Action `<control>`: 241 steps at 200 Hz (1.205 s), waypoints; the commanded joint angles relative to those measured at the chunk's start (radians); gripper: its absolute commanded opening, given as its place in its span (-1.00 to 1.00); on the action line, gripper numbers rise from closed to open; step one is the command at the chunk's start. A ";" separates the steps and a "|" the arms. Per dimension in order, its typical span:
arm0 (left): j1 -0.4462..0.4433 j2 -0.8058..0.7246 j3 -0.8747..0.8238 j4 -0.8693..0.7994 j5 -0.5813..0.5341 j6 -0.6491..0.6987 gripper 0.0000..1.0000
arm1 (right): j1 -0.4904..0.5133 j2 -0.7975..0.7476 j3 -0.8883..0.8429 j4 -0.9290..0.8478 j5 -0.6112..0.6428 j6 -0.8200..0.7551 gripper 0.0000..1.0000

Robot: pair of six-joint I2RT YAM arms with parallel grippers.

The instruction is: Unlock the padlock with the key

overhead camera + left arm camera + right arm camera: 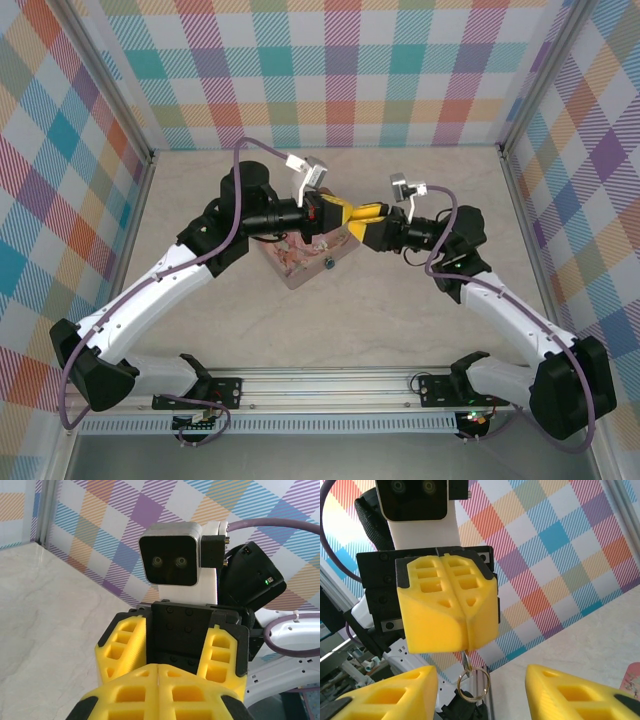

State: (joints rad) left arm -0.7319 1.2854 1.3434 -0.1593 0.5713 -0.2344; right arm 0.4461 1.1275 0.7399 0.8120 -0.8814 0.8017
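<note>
The left gripper (466,642) is clenched on the key (465,656), its two yellow fingers pressed flat together so that only a thin dark sliver of metal pokes out below the fingertips, and a brass-coloured split ring (474,685) hangs from that sliver. The right gripper (481,672) faces it nose to nose with its jaws released and wide apart, and the ring dangles in the gap between them, touching neither finger. Both grippers hover above a pink illustrated tin (300,262) lying on the pale marbled table (400,330); its print is too small to read. The padlock (327,265) shows as a tiny teal speck at the tin's near right edge, its shackle too small to make out
</note>
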 commanded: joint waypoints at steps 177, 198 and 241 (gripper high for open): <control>-0.003 0.006 0.040 -0.013 0.002 0.017 -0.70 | 0.017 -0.032 0.043 -0.064 -0.014 -0.059 -1.00; -0.001 -0.005 0.065 -0.058 -0.058 0.048 -0.20 | 0.017 -0.060 0.043 -0.172 0.014 -0.125 -1.00; 0.035 -0.072 0.055 -0.218 -0.377 0.052 0.67 | 0.017 -0.135 0.024 -0.509 0.176 -0.289 -1.00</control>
State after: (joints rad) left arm -0.7219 1.2743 1.3830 -0.2665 0.4236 -0.1902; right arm 0.4587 1.0374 0.7658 0.5095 -0.8158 0.6472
